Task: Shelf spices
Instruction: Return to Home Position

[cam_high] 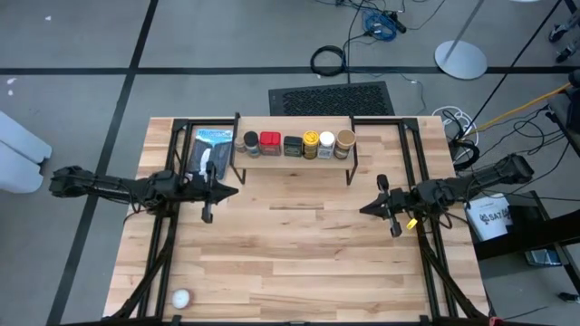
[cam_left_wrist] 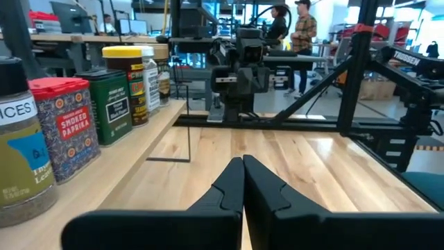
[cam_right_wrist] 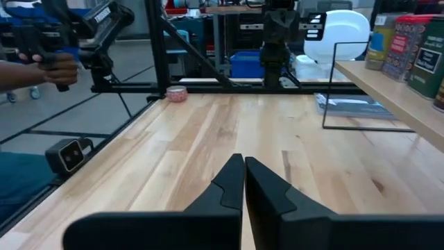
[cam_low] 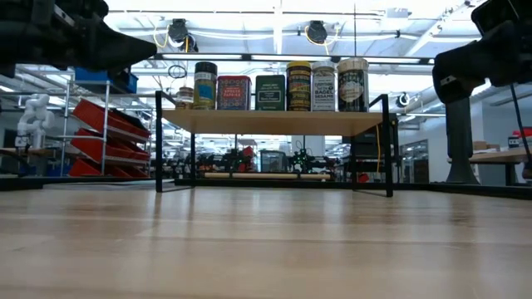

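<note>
Seven spices (cam_high: 292, 146) in row, atop shelf (cam_high: 281, 162)

Table (cam_high: 299, 244): pale wood strips, smooth, faint sheen under the lights. Shelf (cam_low: 274, 121): plank of the same pale wood, thin black metal legs, matt. Red tin (cam_left_wrist: 66, 128): looks like printed metal, satin finish, plain red lid. Dark green tin (cam_left_wrist: 111, 104): painted, slight gloss. Jar with yellow lid (cam_left_wrist: 128, 76): lid of smooth plastic. Dark-lidded jar (cam_left_wrist: 17, 160) at the shelf's left end: clear wall, paper label. Left gripper (cam_left_wrist: 243, 161): matt black moulded plastic. Blue-and-black packet (cam_high: 210, 149): shiny film.
</note>
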You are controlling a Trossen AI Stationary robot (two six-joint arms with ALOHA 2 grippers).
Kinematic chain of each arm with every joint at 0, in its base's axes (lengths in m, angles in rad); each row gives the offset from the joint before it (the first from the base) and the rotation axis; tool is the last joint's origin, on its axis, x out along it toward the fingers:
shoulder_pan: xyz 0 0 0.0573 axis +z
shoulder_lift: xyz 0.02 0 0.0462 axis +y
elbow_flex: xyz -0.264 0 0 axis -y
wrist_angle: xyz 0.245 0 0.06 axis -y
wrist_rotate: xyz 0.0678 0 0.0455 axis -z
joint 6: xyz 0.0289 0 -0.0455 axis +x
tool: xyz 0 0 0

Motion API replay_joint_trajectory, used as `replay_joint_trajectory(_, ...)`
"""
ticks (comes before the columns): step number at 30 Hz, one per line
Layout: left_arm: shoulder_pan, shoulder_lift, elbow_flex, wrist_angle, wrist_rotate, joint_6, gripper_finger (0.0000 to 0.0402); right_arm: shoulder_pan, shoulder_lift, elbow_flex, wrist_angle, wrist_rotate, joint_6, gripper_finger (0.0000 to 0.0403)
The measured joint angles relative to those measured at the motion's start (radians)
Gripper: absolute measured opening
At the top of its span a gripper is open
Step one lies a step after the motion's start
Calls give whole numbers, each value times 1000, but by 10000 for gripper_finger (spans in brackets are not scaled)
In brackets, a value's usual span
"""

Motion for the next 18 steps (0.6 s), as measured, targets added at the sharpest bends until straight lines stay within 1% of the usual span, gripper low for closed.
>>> replay_joint_trajectory(4, 26, 0, 0, -1, 54, 0, 4, -21, -9, 0, -12, -13, -5, 0)
replay_joint_trajectory(9, 49, 0, -5, -11, 86, 14, 4, -49, -11, 0, -13, -43, -7, 0)
replay_joint_trajectory(11, 57, -1, -29, -2, 87, 9, 4, -61, -11, 0, -12, -64, -7, 0)
replay_joint_trajectory(15, 64, -16, -92, 41, 88, -39, 4, -74, -11, 0, -12, -67, -4, 0)
replay_joint_trajectory(18, 64, -28, -95, 39, 89, -50, 4, -78, -11, 0, -11, -68, -4, 0)
